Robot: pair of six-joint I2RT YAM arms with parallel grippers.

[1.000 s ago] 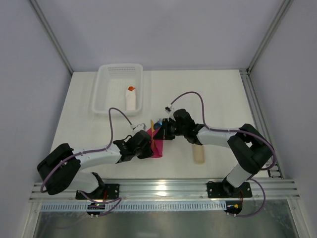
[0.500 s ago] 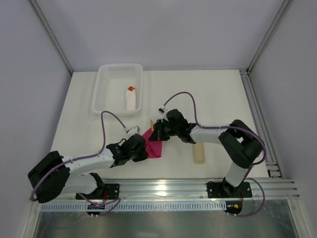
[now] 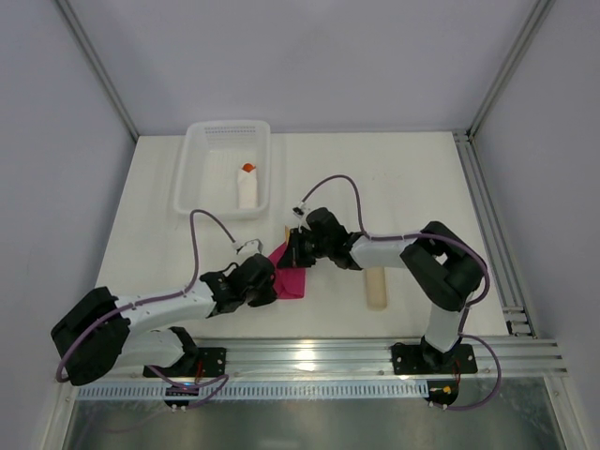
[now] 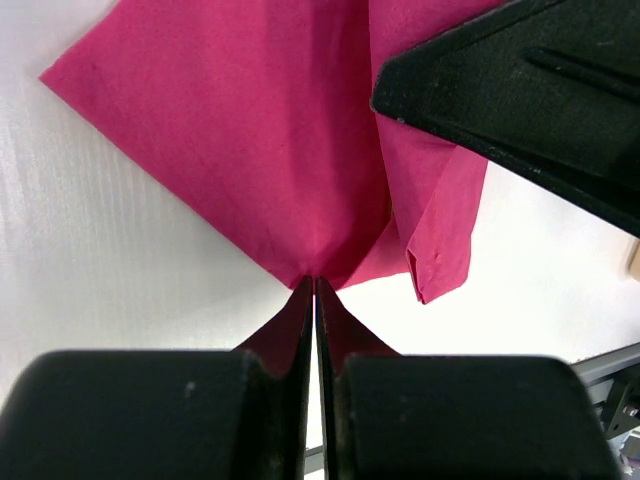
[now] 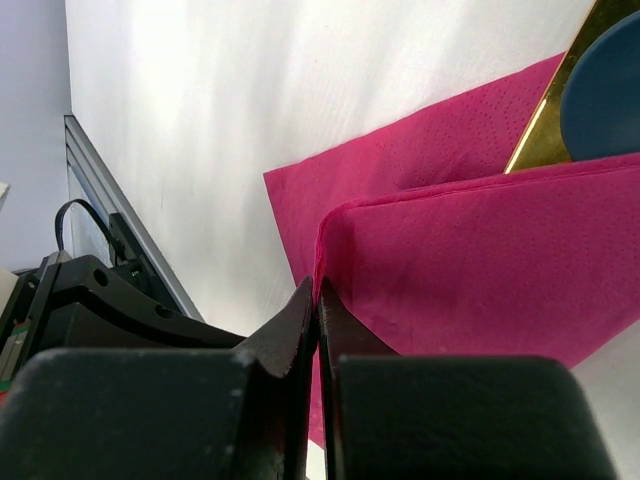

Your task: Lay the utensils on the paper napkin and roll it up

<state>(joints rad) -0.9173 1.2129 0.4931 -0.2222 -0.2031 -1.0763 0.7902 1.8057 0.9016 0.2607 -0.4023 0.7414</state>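
Observation:
The magenta paper napkin (image 3: 291, 279) lies partly folded over near the table's front middle. My left gripper (image 3: 271, 280) is shut on its near-left corner, which shows in the left wrist view (image 4: 315, 283). My right gripper (image 3: 294, 253) is shut on the folded-over edge (image 5: 318, 288) and holds that flap above the lower layer (image 5: 400, 160). The yellow-orange knife (image 5: 556, 95) and the blue spoon bowl (image 5: 608, 95) stick out from under the flap. The knife's tip shows in the top view (image 3: 284, 232). The fork is hidden.
A white basket (image 3: 199, 173) at the back left holds a white roll with an orange tip (image 3: 247, 188). A long beige strip (image 3: 376, 287) lies to the right of the napkin. The right arm's black finger (image 4: 520, 100) fills the left wrist view's upper right.
My right gripper has moved left with the napkin's edge, drawing the flap over the utensils so the blue no longer shows from above. My left gripper has shifted slightly left with the corner.

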